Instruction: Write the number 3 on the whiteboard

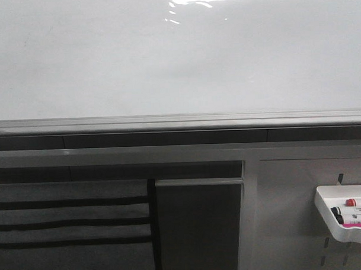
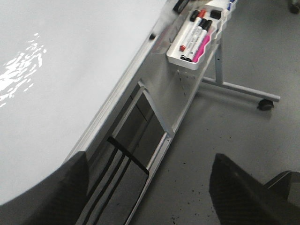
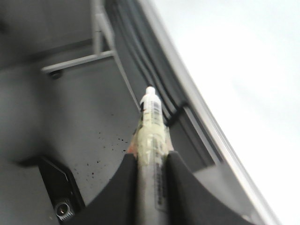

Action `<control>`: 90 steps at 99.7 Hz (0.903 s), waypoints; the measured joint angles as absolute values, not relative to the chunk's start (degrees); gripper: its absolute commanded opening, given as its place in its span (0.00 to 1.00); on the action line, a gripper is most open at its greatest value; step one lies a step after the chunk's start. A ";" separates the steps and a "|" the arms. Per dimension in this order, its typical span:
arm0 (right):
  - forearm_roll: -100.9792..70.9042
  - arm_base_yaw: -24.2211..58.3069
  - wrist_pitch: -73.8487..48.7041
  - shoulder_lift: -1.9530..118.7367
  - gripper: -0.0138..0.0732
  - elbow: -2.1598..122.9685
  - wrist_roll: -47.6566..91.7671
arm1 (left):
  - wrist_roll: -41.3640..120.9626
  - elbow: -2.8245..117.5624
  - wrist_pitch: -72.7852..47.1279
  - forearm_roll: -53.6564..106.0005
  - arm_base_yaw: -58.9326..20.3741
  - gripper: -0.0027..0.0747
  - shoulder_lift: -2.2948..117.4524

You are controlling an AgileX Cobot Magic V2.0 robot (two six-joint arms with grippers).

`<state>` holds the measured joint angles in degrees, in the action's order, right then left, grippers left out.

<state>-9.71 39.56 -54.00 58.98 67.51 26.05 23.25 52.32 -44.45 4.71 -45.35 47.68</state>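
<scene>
The whiteboard (image 1: 177, 52) fills the upper half of the front view, glossy white with glare at the top; I see no number 3 on it. It also shows in the left wrist view (image 2: 56, 70) and the right wrist view (image 3: 248, 70). My right gripper (image 3: 151, 161) is shut on a white marker (image 3: 152, 126) whose tip points past the board's lower rail, away from the board surface. My left gripper (image 2: 150, 187) is open and empty, low beside the board's frame. Neither gripper shows in the front view.
A grey bottom rail (image 1: 180, 122) runs under the board. A white tray (image 1: 346, 215) with several markers hangs on the grey pegboard panel at lower right, also in the left wrist view (image 2: 197, 35). The stand's leg and caster (image 2: 265, 104) rest on the grey floor.
</scene>
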 measured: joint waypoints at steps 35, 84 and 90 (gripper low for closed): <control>-6.34 27.14 -43.83 45.84 0.13 47.74 9.81 | 11.31 43.71 -38.60 3.45 -31.18 0.67 44.63; -7.07 27.05 -43.09 57.72 0.13 56.65 9.17 | 10.86 43.54 -37.85 3.41 -28.11 0.67 44.63; -7.07 27.05 -44.69 61.56 0.13 60.88 9.17 | 10.86 43.54 -37.85 3.41 -28.11 0.67 44.63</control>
<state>-7.07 27.05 -44.69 61.56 60.88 9.17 10.86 43.54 -37.85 3.41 -28.11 44.63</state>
